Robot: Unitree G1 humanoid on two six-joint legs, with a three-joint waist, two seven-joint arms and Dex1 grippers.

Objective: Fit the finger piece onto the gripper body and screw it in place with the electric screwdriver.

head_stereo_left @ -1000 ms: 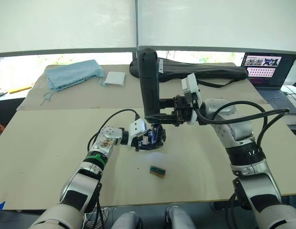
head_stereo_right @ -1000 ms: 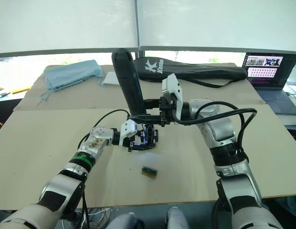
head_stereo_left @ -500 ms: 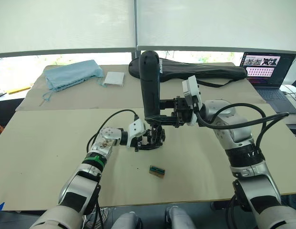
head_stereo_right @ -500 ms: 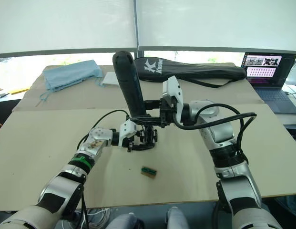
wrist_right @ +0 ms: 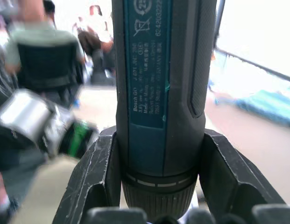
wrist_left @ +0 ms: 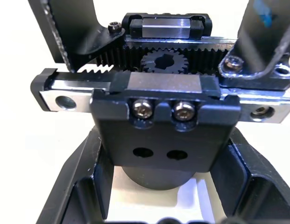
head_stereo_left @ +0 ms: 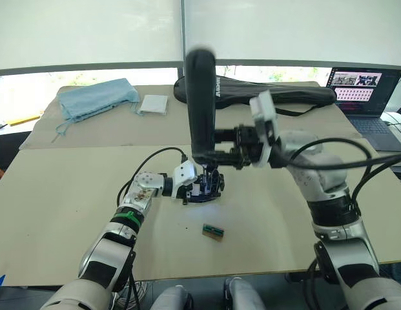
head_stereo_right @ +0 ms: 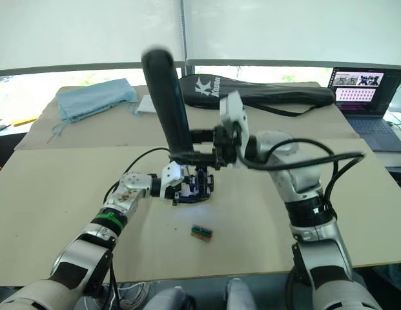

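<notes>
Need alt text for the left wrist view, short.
Close-up of the gripper body held between the left gripper's black fingers: two screws in its front block, two empty holes below, and a toothed rack and pinion gear behind.

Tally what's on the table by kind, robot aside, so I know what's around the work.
Tools: 1, the electric screwdriver
Parts: 2, the gripper body, green-topped block
Cloths: 2, blue cloth, white square
Bags: 1, black bag
Laptops: 1
Total: 7
</notes>
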